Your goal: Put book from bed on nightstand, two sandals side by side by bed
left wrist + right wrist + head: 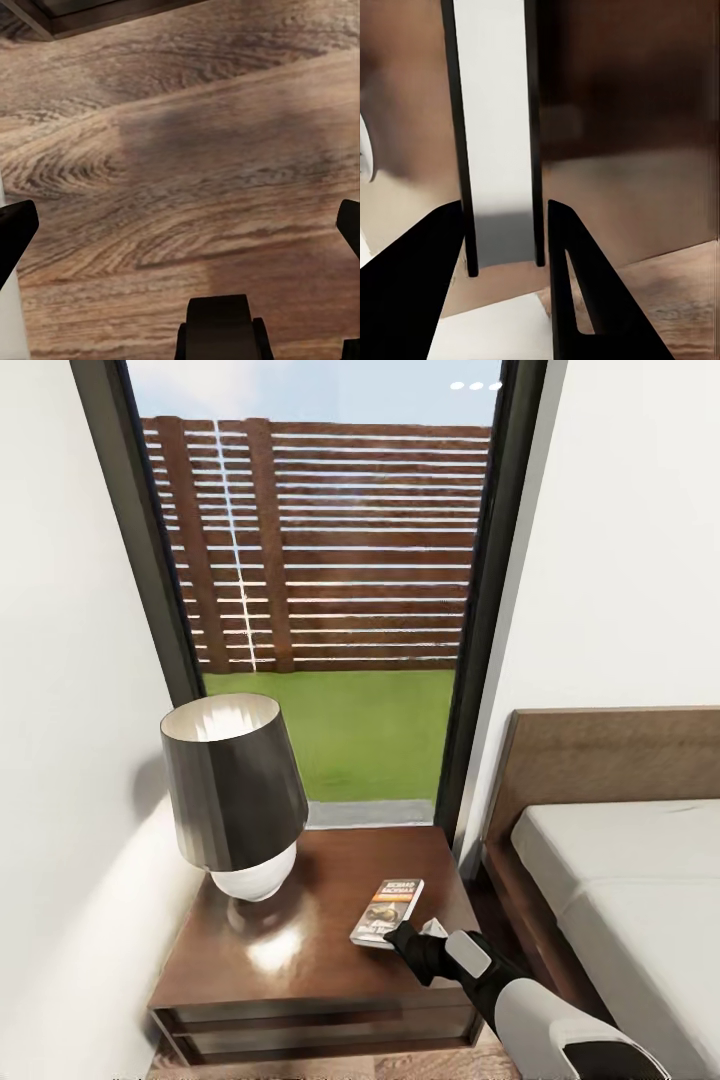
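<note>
Orange-banded book [388,911] (flat on nightstand [300,960])

The nightstand [300,950] is dark wood with a glossy, reflecting top, and the lamp [235,800] on it has a shiny dark shade. The floor [187,165] is matt grained wood planks. The bed [620,860] has a brown wooden headboard and a smooth light-grey mattress.

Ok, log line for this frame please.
phase: placing book | book: on nightstand, beside lamp | right pincer: at book's near edge, grip unclear | left pincer: open over floor
</note>
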### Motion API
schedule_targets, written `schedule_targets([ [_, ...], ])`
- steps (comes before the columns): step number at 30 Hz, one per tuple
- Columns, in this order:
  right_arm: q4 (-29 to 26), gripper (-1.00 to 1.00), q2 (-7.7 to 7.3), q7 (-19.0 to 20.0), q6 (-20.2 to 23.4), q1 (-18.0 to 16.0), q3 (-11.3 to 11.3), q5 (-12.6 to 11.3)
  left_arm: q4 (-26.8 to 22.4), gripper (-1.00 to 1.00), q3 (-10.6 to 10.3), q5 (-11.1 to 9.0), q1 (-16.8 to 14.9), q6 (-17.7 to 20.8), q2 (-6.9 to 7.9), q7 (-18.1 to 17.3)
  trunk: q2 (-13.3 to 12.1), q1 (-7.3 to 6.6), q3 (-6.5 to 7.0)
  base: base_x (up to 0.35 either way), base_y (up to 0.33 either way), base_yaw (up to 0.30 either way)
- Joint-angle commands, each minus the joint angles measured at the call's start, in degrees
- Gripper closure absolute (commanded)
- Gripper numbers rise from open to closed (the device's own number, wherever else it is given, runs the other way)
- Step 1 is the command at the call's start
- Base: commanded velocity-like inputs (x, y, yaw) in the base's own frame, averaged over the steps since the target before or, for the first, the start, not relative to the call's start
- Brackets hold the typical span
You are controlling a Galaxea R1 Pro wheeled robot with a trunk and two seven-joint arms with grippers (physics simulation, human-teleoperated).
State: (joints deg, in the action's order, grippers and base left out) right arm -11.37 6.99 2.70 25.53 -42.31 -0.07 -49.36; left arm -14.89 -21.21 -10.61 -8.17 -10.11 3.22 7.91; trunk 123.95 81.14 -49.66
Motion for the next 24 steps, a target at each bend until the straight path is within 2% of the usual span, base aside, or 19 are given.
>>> schedule_targets([
  [1, 0.0, 1.0, 0.01, -0.2, 0.2, -0.1, 0.0, 0.0, 0.0, -1.0, -0.5, -0.5, 0.0, -0.2, 0.03, 0.3, 0.4, 0.22, -0.24, 0.0, 0.0, 0.0],
  [24, -0.1, 1.0, 0.04, -1.4, 0.2, -1.0, 0.1, -0.1, 0.0, -1.0, -0.6, -0.5, 0.0, -0.2, 0.03, 0.3, 0.8, 0.43, -0.42, 0.0, 0.0, 0.0],
])
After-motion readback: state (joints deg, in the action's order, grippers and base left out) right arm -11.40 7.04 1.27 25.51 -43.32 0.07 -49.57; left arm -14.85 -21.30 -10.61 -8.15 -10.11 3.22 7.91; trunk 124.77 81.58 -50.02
